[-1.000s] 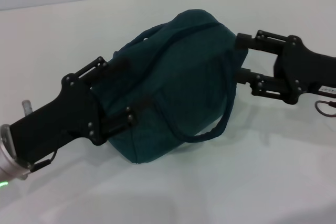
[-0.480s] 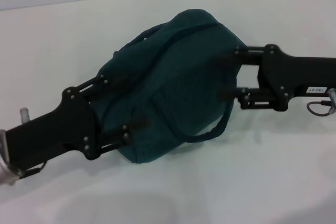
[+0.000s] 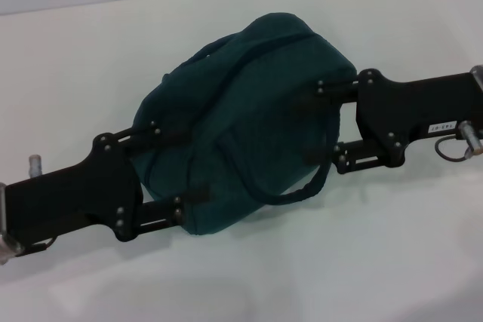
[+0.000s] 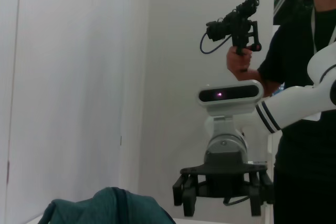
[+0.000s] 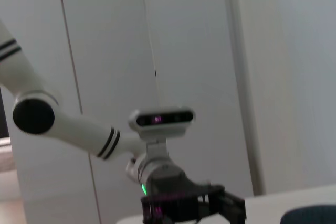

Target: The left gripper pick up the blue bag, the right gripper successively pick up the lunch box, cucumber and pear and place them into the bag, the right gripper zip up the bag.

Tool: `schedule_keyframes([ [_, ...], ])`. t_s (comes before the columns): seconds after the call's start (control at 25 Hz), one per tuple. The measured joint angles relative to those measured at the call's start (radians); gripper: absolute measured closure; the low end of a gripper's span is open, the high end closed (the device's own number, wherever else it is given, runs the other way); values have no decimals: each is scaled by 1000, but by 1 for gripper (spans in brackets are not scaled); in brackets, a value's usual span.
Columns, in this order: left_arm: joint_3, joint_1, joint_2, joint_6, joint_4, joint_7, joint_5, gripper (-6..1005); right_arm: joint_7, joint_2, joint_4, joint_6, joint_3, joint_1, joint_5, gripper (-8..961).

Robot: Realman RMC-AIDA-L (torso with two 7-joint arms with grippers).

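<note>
While both my pincers hover above the bag, status as follows:
bag: blue bag (image 3: 241, 118) lies on its side on the white table (image 3: 392, 262), bulging, dark strap looped over the side toward me; its top also shows in the left wrist view (image 4: 113, 207).
left gripper: left gripper (image 3: 181, 173) is at the bag's left end, fingers spread wide, one along the upper edge, one along the lower edge, both above the fabric. It doesn't have a hold.
right gripper: right gripper (image 3: 323, 120) is at the bag's right end, fingers wide apart, both tips above the fabric, lower one next to the strap. No clear grasp visible.
labels: small white sticker (image 3: 441, 127) on my right gripper body, text too small to read.
background: person (image 4: 304, 72) holding a camera rig behind me, seen from the left wrist.
</note>
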State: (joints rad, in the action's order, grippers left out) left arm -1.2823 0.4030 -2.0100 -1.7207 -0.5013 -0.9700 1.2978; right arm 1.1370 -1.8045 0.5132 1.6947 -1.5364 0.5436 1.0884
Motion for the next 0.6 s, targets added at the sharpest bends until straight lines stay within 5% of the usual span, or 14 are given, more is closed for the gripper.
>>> schedule_keyframes([
  [0.32,-2,2,10,-6,-24,-22,41,258,63,-59,103,2,214,-21,289,293],
  [0.6,0,-5,10,-7,-25,-21,46,259,105,-70,160,4,237,-35,341,294],
])
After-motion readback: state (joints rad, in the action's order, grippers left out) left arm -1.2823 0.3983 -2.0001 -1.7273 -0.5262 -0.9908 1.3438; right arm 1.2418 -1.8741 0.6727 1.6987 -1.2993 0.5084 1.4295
